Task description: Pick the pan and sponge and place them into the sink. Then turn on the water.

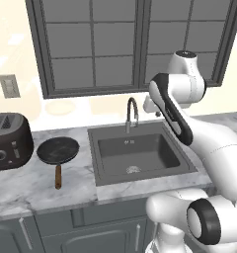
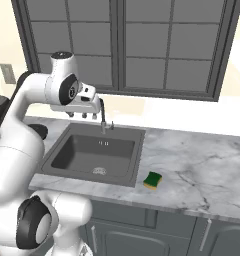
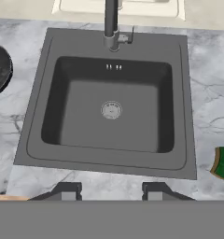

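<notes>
The marble counter (image 1: 51, 185) spreads beneath the gripper on every side, and the sink (image 3: 62, 140) is cut into it directly below the tool, its round metal drain (image 3: 111, 110) near the middle of the hand view and the dark gooseneck faucet (image 1: 132, 112) rising at the far rim, just ahead of the hand. The basin holds nothing and no stream falls from the spout. The black toaster (image 1: 9, 141) stands well off to the gripper's left, at the far end of the counter. Between it and the sink lies the pan (image 1: 58, 150), flat on the marble to the gripper's left and just beside the basin's left rim, with its brown wooden handle (image 1: 58, 176) pointing toward the counter's front edge. The gripper (image 3: 111, 192) hangs in the air above the sink, level with the top of the faucet, its two dark tips spread wide apart with nothing between them. The sponge (image 2: 152, 180) lies on the counter to the gripper's right, close beside the sink's right front corner, green layer up.
</notes>
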Robot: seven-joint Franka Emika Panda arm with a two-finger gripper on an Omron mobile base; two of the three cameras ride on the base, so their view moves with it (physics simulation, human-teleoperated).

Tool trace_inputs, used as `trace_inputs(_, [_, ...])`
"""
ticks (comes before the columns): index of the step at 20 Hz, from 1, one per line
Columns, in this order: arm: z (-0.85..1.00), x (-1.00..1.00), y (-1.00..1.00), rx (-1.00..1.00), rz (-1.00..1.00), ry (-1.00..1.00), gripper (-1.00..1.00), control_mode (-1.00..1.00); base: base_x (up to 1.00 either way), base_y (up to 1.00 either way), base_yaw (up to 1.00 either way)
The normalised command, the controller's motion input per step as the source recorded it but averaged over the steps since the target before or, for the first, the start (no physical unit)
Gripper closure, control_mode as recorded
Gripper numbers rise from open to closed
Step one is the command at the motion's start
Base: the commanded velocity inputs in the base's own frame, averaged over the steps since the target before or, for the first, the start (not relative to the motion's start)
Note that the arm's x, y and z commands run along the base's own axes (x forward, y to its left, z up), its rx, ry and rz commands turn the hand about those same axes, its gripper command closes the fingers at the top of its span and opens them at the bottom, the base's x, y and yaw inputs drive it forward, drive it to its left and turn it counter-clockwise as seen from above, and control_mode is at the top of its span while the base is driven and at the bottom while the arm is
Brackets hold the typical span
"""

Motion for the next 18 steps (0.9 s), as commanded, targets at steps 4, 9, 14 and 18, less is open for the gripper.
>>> trace_inputs(4, [-0.03, -0.09, 0.15, -0.01, 0.0, -0.02, -1.0, -1.0, 0.0, 0.0, 0.0])
trace_inputs(9, [-0.13, -0.11, 0.31, 0.02, 0.0, 0.0, -1.0, -1.0, 0.0, 0.0, 0.0])
trace_inputs(14, [-0.03, -0.05, 0.42, -0.01, -0.01, 0.01, -1.0, -1.0, 0.0, 0.0, 0.0])
trace_inputs(18, [-0.03, -0.01, 0.51, -0.04, -0.02, 0.02, -1.0, -1.0, 0.0, 0.0, 0.0])
